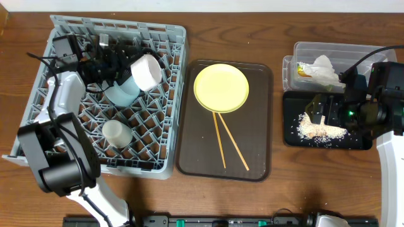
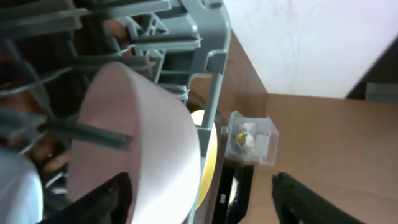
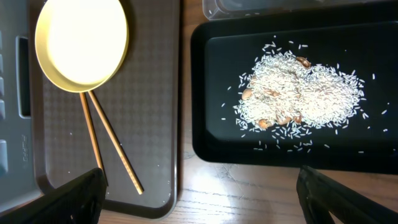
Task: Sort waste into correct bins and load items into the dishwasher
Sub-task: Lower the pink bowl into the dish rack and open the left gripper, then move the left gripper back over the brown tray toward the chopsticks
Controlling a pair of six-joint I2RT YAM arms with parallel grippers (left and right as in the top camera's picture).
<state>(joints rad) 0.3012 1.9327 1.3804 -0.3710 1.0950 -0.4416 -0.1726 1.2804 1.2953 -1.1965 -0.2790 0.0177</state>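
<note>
Chopsticks (image 1: 219, 140) are lying lengthwise down the brown tray (image 1: 259, 113), fanning away from the plate (image 1: 221, 87); left gripper (image 2: 205, 205) and right gripper (image 3: 199, 199) are gaping

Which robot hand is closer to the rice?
Right. The right gripper hovers above the rice in the black tray; the left gripper is far off, by the white bowl in the rack.

Overhead looks straight down; wrist views share the yellow plate (image 3: 82, 43).

A dark wooden table (image 1: 297, 186) meets a white wall (image 2: 298, 43).
</note>
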